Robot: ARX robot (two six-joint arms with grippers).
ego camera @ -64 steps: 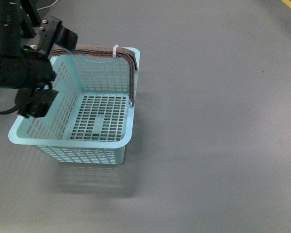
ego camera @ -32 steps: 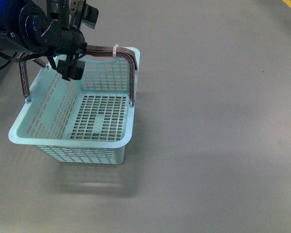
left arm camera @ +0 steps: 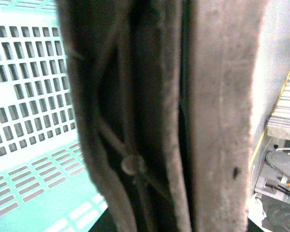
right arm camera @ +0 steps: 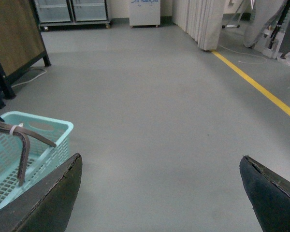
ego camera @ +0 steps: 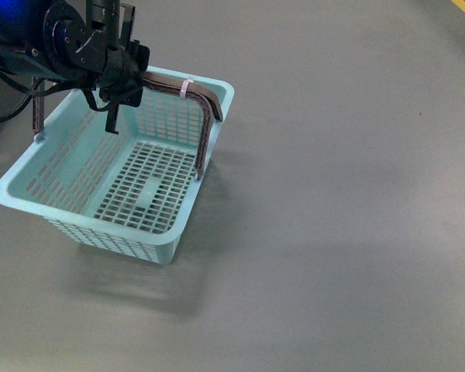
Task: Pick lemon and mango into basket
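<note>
Showing only in its wrist view, right gripper [right arm camera: 160, 157] gapes.

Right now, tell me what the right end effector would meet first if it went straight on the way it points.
The way looks free: ahead of the right end effector lies only floor, which it would probably meet first, though depth is unclear. The basket sits outside that line.

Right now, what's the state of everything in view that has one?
basket: empty, tilted.
handles: raised, white zip tie on the top bar.
left gripper: at the handles, jaws hidden.
right gripper: open, holding nothing.
lemon, mango: not in view.
</note>
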